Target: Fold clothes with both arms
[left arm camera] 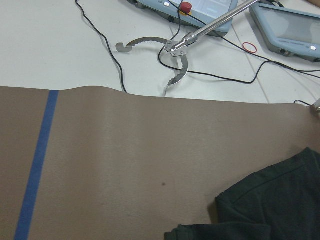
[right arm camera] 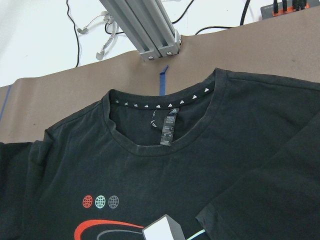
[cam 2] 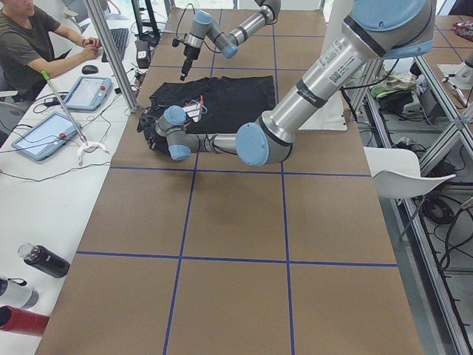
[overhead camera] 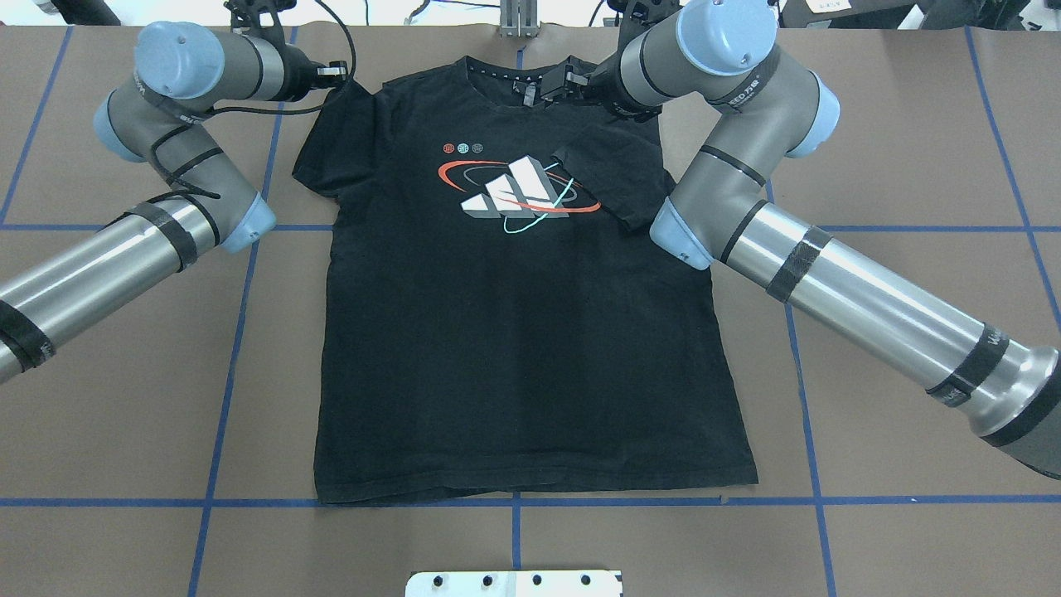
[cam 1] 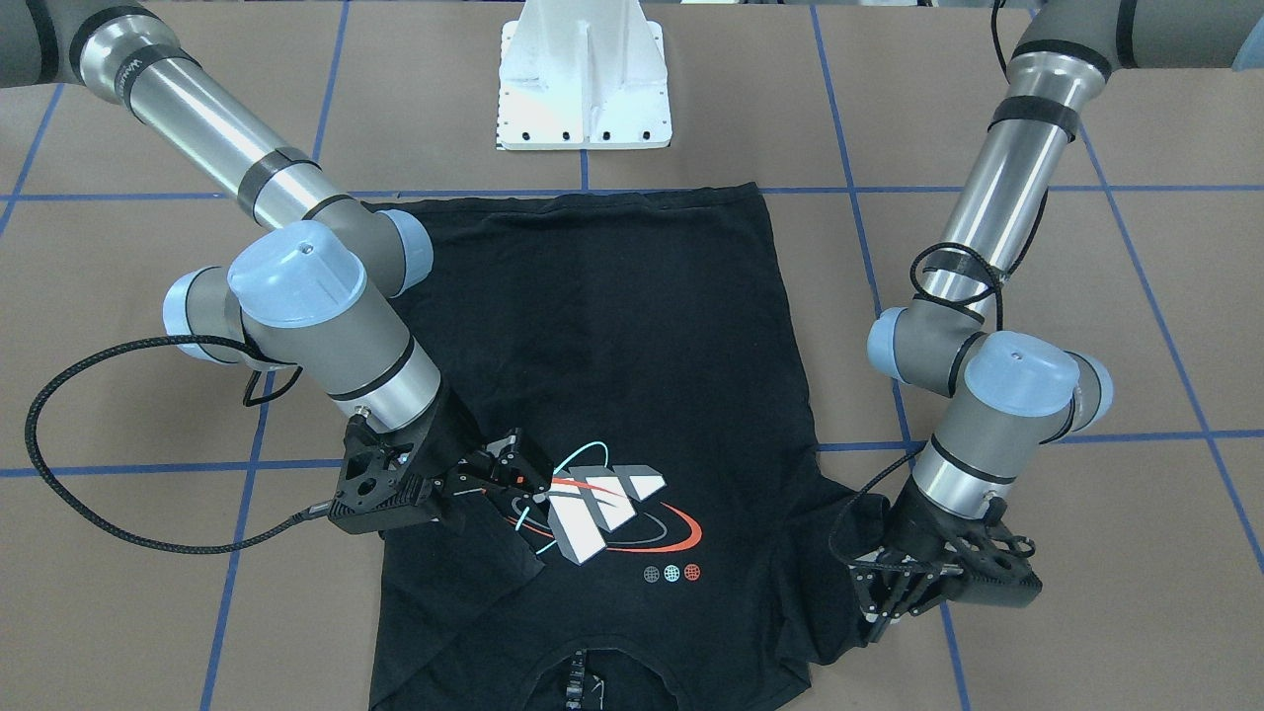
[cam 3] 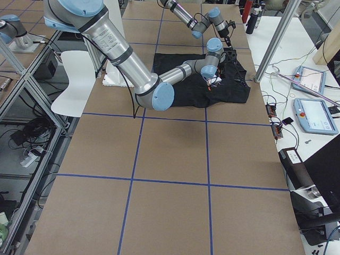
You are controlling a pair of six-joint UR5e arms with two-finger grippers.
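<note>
The left end effector (cam 1: 882, 604) is pinching a sleeve edge of the T-shirt (cam 1: 612, 326). The right end effector (cam 1: 528, 474) is hovering spread and empty, just above the other, folded-in sleeve beside the logo (cam 1: 602, 509).

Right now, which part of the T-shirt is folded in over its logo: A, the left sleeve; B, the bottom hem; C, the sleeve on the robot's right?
C: the right sleeve lies folded inward, its corner on the logo; the left sleeve sticks out and the hem lies flat.
</note>
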